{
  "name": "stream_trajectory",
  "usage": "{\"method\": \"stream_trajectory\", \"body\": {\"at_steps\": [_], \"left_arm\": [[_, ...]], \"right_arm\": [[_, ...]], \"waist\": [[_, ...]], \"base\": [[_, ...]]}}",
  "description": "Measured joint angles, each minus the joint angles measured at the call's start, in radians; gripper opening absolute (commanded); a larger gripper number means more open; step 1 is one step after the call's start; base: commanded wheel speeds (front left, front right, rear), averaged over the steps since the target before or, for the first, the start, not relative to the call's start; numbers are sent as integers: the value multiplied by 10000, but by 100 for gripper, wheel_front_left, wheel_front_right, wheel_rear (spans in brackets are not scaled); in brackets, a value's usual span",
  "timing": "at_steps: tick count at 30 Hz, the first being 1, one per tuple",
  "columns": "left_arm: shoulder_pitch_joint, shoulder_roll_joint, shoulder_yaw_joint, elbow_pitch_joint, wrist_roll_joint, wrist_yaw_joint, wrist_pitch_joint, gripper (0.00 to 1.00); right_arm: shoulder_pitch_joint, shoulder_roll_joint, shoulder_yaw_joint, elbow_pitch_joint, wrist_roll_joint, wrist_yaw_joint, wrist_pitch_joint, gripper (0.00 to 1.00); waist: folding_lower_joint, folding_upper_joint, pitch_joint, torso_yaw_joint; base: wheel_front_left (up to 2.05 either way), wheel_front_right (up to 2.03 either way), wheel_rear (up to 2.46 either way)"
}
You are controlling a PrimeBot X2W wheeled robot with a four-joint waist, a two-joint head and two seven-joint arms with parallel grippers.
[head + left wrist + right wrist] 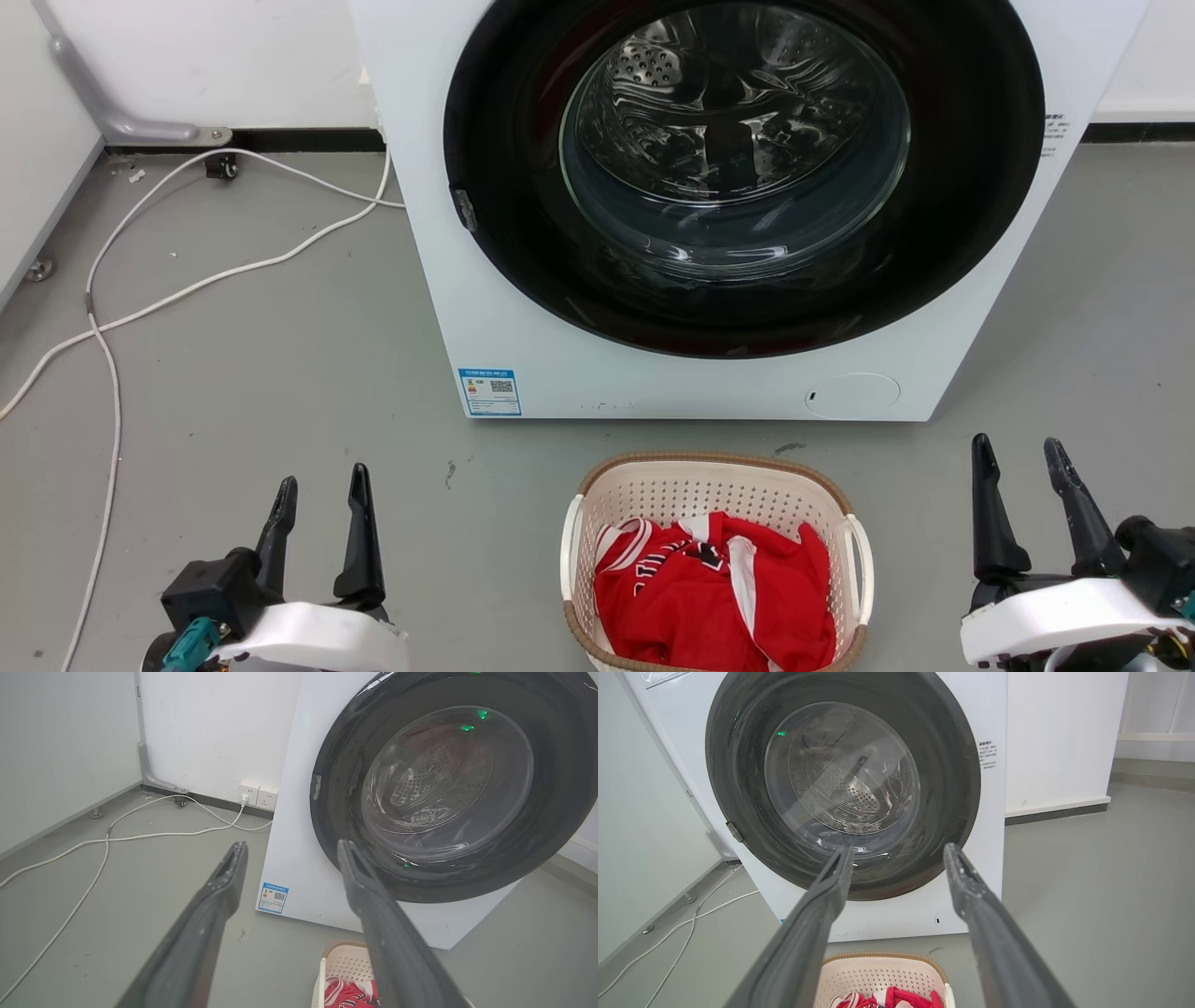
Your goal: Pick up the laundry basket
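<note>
Head view, and we're right at the start line: the laundry basket (pixel 709 487) sits on the grey floor (pixel 280 392), just in front of the washing machine (pixel 523 317) and not touching it, low in the middle of the picture. A red garment (pixel 719 597) with white trim is heaped inside. The left handle (pixel 568 560) and the right handle (pixel 861 560) are both free, nothing on them.

Left end effector (pixel 322 481) is down at the lower left, spread wide with nothing between its fingers. Right end effector (pixel 1018 446) is at the lower right, likewise wide and empty. Each is well apart from the basket, one on either side, pointing toward the machine. Both wrist views agree: each looks along its own parted fingers at the machine, with the basket low in the picture beneath them.

My read: this is the approach step, with no grasp made and the basket not yet lifted. The next move looks like a two-sided job. Each arm needs to come inward and down to its own handle and line up to straddle the thin white loop. Then both close together and lift level, so the garment doesn't spill. One thing to watch is the white cable (pixel 187 294) trailing on the floor off to the left. By my reckoning it lies outside the left arm's likely path.
</note>
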Motion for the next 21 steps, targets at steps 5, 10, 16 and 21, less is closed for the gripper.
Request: {"method": "stream_trajectory", "body": {"at_steps": [5, 10, 16, 21], "left_arm": [[37, -13, 25, -38, 433, 0, -107, 100], [62, -36, 36, -44, 874, 2, -219, 100], [110, -75, 86, -54, 1325, -12, -345, 100], [174, -123, 203, -46, 1607, -56, -437, 100]], "right_arm": [[20, -2, 6, -104, -376, 0, -111, 100], [75, -2, 23, -197, -698, 2, -213, 100], [130, -4, 31, -230, -1064, 2, -316, 100], [169, -4, 13, -245, -1413, 2, -428, 100]], "waist": [[0, 0, -12, 8], [0, 0, -26, 22], [0, 0, -36, 44], [-1, 0, -28, 57]], "base": [[0, 0, 0], [0, 0, 0], [0, 0, 0], [0, 0, 0]]}}
